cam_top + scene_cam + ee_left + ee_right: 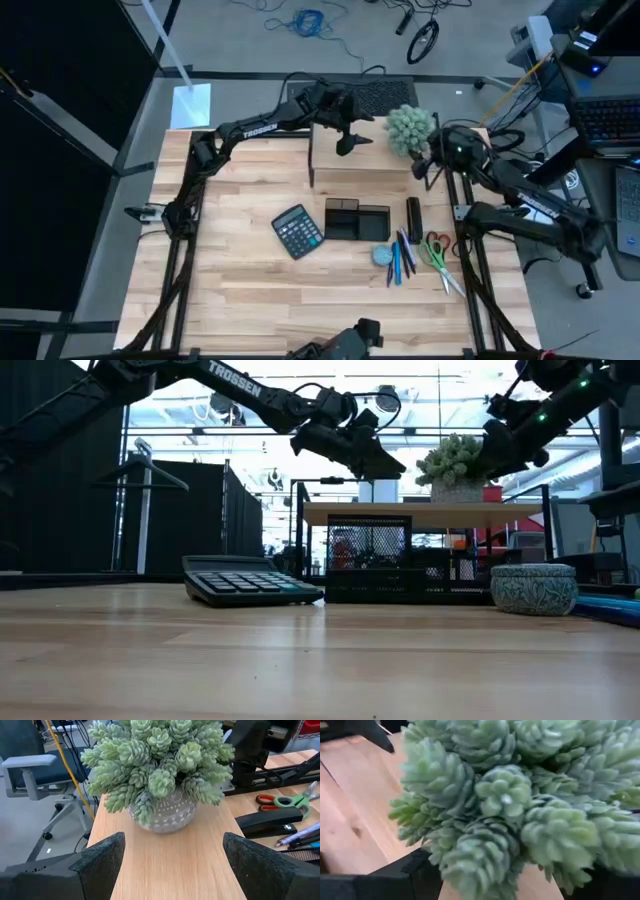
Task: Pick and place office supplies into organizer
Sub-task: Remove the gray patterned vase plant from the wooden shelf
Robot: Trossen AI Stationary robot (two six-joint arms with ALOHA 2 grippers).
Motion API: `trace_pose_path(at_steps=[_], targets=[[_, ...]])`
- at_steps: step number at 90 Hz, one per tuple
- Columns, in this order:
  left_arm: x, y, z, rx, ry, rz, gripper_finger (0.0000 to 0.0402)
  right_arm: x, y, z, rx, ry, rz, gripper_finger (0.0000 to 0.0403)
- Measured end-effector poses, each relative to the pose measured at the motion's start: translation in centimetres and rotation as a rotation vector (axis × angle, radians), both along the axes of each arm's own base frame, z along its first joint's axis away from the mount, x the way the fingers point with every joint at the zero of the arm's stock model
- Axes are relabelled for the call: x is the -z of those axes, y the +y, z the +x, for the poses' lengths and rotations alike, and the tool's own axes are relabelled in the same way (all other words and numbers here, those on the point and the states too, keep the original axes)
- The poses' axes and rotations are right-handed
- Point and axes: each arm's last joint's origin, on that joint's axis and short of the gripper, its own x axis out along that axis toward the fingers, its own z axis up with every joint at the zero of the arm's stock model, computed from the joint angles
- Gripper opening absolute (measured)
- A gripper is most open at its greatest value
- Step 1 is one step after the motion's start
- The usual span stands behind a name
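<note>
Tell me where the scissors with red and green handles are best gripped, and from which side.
Probably from straight above, across the blades just below the handles. The scissors with red and green handles lie flat on the light wooden table, handles toward the wooden shelf riser, blades toward the table's near edge. The slim blue and dark pens lie close on one side, so the right gripper's fingers should straddle the narrow neck.

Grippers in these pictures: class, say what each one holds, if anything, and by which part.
Nothing is held. The left gripper hovers open over the wooden riser, facing the plant. The right gripper is open beside the plant, gripping nothing.
</note>
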Motion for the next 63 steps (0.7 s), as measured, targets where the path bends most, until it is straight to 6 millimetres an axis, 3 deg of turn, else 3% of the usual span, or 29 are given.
trace_pose_path(at_steps=[63], targets=[[0.0, 0.0, 0.0, -0.003, 0.003, 0.0, 0.0327, -0.7, 2.8, 2.0, -0.196, -0.026, 0.039, 0.0295]])
